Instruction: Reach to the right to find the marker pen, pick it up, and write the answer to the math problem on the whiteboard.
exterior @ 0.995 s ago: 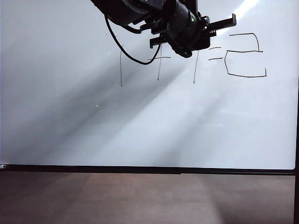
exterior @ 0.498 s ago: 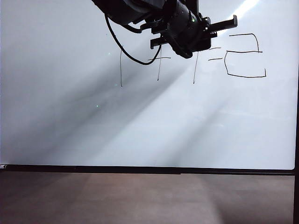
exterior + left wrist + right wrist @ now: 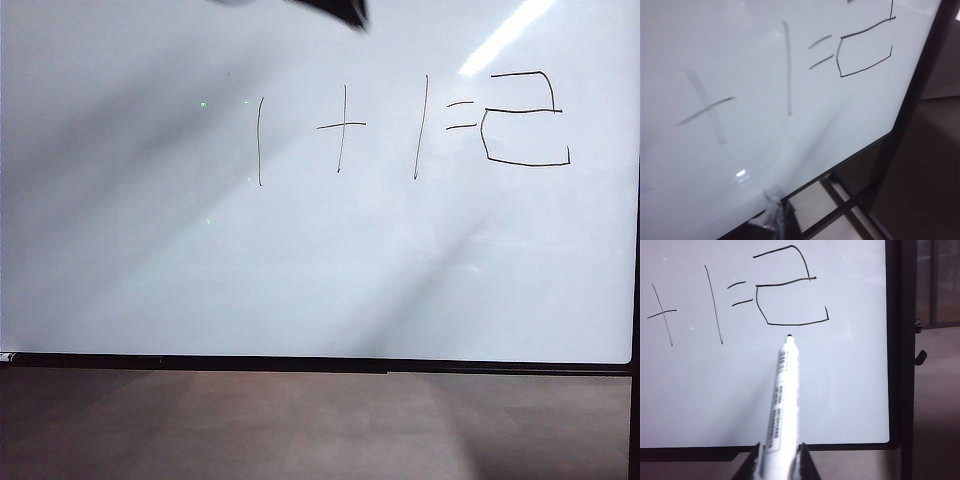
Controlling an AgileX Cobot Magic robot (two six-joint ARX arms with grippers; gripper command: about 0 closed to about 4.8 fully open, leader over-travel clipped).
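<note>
The whiteboard fills the exterior view, and the math problem stands on it in thin black strokes. The answer, a boxy 2, follows the two dashes. In the right wrist view my right gripper is shut on the marker pen. Its dark tip points at the whiteboard just below the answer. In the left wrist view my left gripper is only a blurred shape by the whiteboard's lower edge. Its jaws cannot be made out. The exterior view shows just a dark sliver of an arm at the top edge.
A black frame post runs along the board's right side with small black hooks beside it. Black stand bars cross under the board. Brown floor lies below the board's black bottom edge.
The black arm and gripper that hung in front of the upper board have swung up out of the exterior view, leaving a sliver. All the written strokes now show.
</note>
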